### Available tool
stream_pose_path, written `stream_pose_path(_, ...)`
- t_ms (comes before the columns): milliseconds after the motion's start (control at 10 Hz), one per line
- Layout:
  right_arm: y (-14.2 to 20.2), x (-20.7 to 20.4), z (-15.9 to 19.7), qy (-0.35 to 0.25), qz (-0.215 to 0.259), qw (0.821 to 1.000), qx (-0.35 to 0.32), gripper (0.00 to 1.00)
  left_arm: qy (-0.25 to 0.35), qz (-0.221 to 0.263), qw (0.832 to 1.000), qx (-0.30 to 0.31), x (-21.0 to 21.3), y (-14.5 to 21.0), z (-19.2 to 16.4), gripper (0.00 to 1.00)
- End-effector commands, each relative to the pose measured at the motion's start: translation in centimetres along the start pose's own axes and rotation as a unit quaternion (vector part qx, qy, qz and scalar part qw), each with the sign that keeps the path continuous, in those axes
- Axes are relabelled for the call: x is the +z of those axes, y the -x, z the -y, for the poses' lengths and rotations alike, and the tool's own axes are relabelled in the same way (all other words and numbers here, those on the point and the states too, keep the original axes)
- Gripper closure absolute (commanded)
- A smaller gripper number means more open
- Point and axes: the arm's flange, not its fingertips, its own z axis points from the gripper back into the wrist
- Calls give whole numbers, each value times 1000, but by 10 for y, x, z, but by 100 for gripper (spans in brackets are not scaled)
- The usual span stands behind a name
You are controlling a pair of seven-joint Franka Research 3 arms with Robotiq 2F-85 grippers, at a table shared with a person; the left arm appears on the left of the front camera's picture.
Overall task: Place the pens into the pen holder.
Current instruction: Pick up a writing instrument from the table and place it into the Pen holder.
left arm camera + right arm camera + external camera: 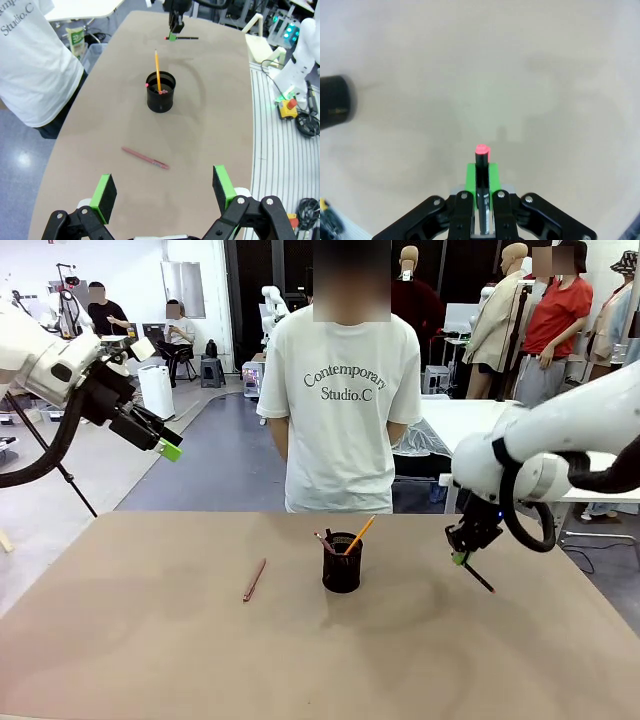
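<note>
The black mesh pen holder (pixel 342 563) (pixel 161 93) stands mid-table with the orange-yellow pencil (pixel 360 534) (pixel 157 70) leaning in it; small red ends show at its rim. Left of the cup, the reddish-brown pen (pixel 254 580) (pixel 145 157) lies flat on the table. My right gripper (pixel 462 557) (pixel 481 175) (pixel 172 36) hangs low over the table to the right of the cup, shut on the black pen (pixel 480 580) (pixel 481 167), whose red tip sticks out past the fingers. My left gripper (pixel 166 447) (pixel 165 190) is raised high at the left, open and empty.
The tan table (pixel 150 660) stretches wide around the cup. A person in a white T-shirt (pixel 345 410) stands at the far edge with hands behind the back. In the right wrist view the holder (pixel 335 102) is a blurred dark shape at the left edge.
</note>
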Motion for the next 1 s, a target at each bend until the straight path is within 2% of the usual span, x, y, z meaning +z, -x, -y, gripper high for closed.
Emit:
stream_pose_path(0,10,51,5,-103,28,993,42,100,-1,-2,1000,-2,1,-2,-1,0)
stream_pose_path(100,14,70,3,-148,48,984,85,100,-1,-2,1000,-2,1,-2,-1,0)
stream_pose_path(200,23,94,1,-203,107,965,129,100,-1,-2,1000,-2,1,-2,-1,0)
stream_pose_path(300,26,114,6,-224,166,947,159,100,-1,-2,1000,-2,1,-2,-1,0)
stream_pose_path(600,30,147,5,-209,269,915,216,100,-1,-2,1000,-2,1,-2,-1,0)
stream_pose_path(700,32,148,6,-218,314,905,186,100,-1,-2,1000,-2,1,-2,-1,0)
stream_pose_path(800,26,159,8,-199,243,930,191,100,-1,-2,1000,-2,1,-2,-1,0)
stream_pose_path(900,26,159,8,-199,243,930,191,100,-1,-2,1000,-2,1,-2,-1,0)
